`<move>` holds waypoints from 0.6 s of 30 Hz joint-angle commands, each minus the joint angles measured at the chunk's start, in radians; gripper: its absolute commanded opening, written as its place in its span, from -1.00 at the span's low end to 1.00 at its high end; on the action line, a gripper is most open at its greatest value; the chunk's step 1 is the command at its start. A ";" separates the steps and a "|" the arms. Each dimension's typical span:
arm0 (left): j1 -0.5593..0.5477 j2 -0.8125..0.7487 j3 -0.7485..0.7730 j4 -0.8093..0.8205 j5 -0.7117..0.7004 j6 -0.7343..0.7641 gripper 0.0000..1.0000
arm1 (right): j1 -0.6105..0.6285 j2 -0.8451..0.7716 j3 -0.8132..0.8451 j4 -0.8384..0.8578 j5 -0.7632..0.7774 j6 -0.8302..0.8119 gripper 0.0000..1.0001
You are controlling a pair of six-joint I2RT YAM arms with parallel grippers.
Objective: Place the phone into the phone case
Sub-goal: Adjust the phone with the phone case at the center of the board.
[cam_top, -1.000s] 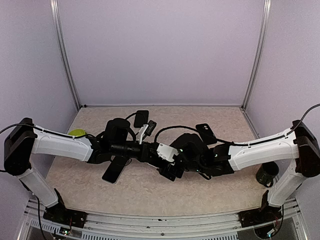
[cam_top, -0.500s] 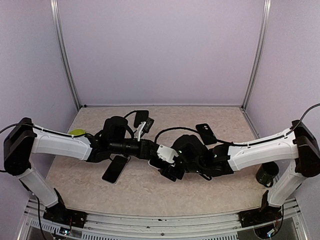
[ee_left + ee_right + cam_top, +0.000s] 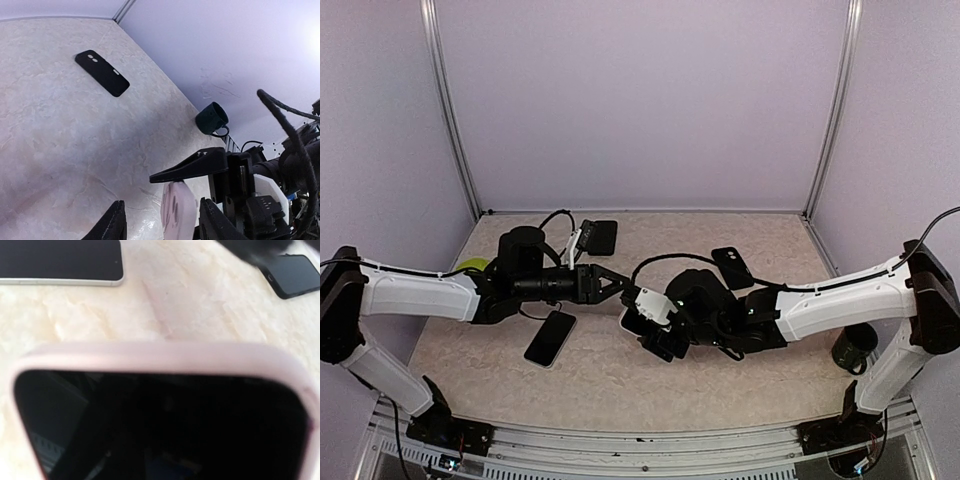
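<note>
Gripping the pale pink phone case [image 3: 160, 357], the right tool [image 3: 640, 326] is closed wide on it, low over the middle of the tabletop [image 3: 720, 390]. Whether the case rests on the surface cannot be told. A dark glossy phone [image 3: 160, 430] face fills the case's rim. The left tool [image 3: 617, 283] is just beside it, with its fingers [image 3: 112, 227] parted about halfway, nothing between them and clear of the case. Another handset [image 3: 550, 337] lies flat under the left arm.
</note>
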 commanded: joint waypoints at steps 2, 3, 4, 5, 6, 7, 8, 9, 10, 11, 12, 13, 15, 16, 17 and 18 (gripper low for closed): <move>0.039 -0.045 -0.053 0.028 -0.108 -0.041 -0.01 | -0.020 0.003 0.028 0.024 0.034 0.047 0.58; 0.044 -0.055 -0.063 0.034 -0.122 -0.046 -0.01 | -0.026 0.005 0.032 0.024 0.037 0.058 0.58; 0.047 -0.063 -0.074 0.042 -0.134 -0.049 -0.01 | -0.033 0.006 0.036 0.014 0.038 0.066 0.57; 0.049 -0.070 -0.085 0.051 -0.151 -0.053 0.00 | -0.040 0.006 0.038 0.003 0.040 0.075 0.57; 0.050 -0.084 -0.099 0.055 -0.170 -0.054 0.01 | -0.047 0.005 0.041 -0.002 0.040 0.083 0.57; 0.050 -0.093 -0.106 0.057 -0.191 -0.053 0.02 | -0.056 0.004 0.045 -0.008 0.040 0.094 0.57; 0.050 -0.104 -0.114 0.057 -0.208 -0.052 0.04 | -0.065 0.004 0.051 -0.015 0.041 0.106 0.57; 0.050 -0.117 -0.121 0.057 -0.230 -0.052 0.05 | -0.076 0.004 0.059 -0.022 0.041 0.121 0.57; 0.050 -0.124 -0.129 0.057 -0.249 -0.052 0.05 | -0.090 0.006 0.066 -0.033 0.039 0.137 0.57; 0.050 -0.133 -0.136 0.057 -0.265 -0.053 0.06 | -0.103 0.008 0.076 -0.043 0.038 0.155 0.57; 0.050 -0.140 -0.143 0.058 -0.281 -0.054 0.06 | -0.117 0.010 0.088 -0.053 0.039 0.182 0.57; 0.051 -0.150 -0.151 0.060 -0.293 -0.055 0.06 | -0.130 0.013 0.099 -0.063 0.040 0.201 0.56; 0.051 -0.162 -0.164 0.065 -0.314 -0.060 0.06 | -0.152 0.030 0.127 -0.086 0.044 0.238 0.56; 0.052 -0.171 -0.172 0.071 -0.321 -0.063 0.06 | -0.168 0.041 0.144 -0.100 0.048 0.257 0.56; 0.051 -0.174 -0.177 0.073 -0.328 -0.067 0.06 | -0.176 0.054 0.164 -0.119 0.052 0.276 0.56; 0.051 -0.177 -0.184 0.079 -0.335 -0.072 0.06 | -0.185 0.069 0.184 -0.132 0.055 0.292 0.56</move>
